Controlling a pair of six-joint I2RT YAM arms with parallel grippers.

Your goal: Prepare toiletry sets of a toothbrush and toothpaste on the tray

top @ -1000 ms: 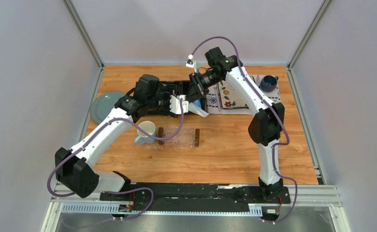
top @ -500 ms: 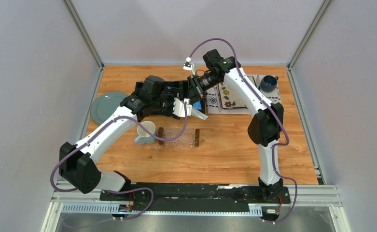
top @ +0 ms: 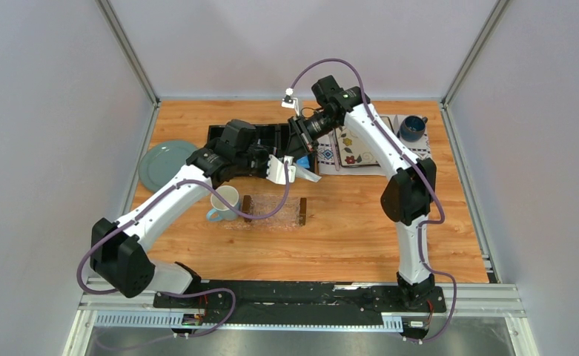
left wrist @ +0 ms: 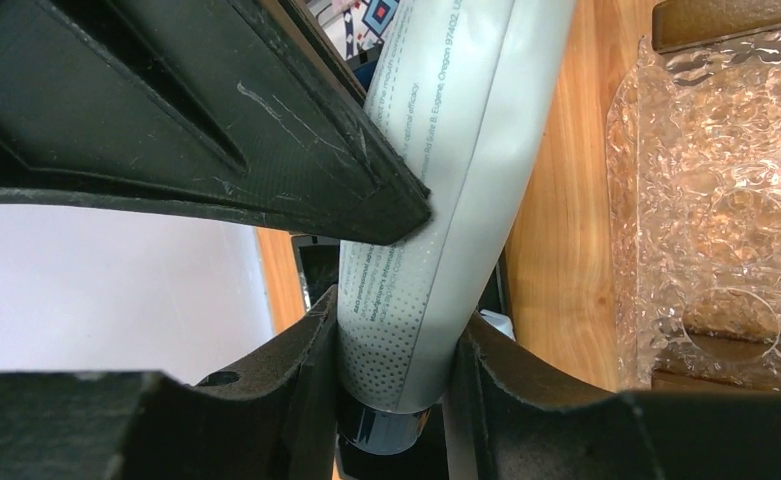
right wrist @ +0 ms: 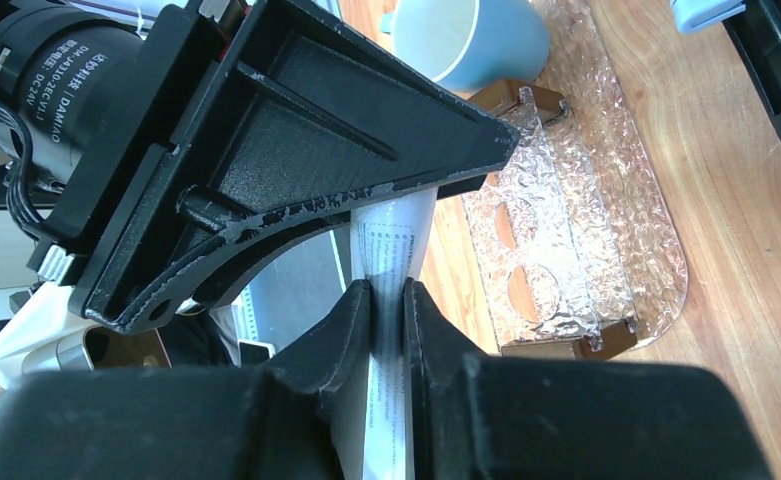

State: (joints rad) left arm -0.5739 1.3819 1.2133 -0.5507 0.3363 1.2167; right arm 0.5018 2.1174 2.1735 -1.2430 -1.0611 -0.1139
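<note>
near one tray (left wrist: pixel 706 180), one toothpaste tube (left wrist: pixel 446 180)

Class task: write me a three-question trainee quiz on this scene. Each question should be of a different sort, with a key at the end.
1. True or false: the tray holds nothing yet.
2. What does the right end effector pinch? A) a spoon B) the toothpaste tube C) a comb
3. Fill in: seen from above, the light blue mug stands on the table beside the tray's ____ end.
Key: 1 true; 2 B; 3 left.
</note>
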